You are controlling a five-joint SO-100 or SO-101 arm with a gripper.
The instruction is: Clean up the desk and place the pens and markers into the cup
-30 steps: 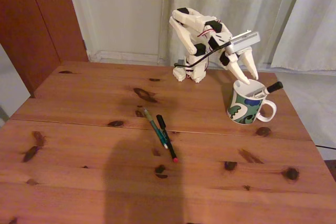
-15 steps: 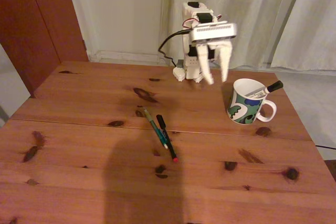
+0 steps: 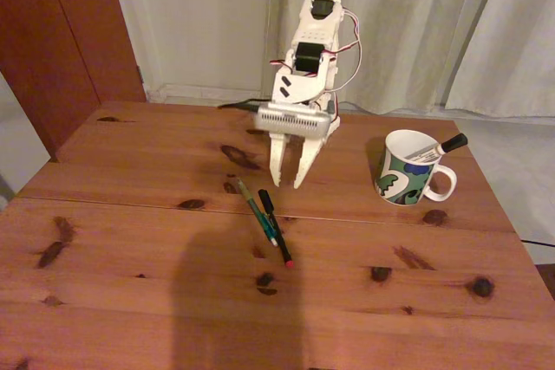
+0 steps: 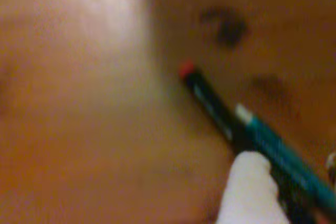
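We note the gripper (image 3: 290,185) has swung away from the cup (image 3: 405,171), where it hung a second ago, and now points down just behind the two pens. Fingers mostly shut, holding nothing. The marker (image 3: 438,147) leans in the cup, black end over the rim, so one item is done. The green pen (image 3: 257,210) and black pen (image 3: 275,227) lie side by side, touching, on the desk (image 3: 130,240), across the seam. The wrist view, blurred, shows both pens close below a white fingertip (image 4: 249,192). We judge a second pick is beginning.
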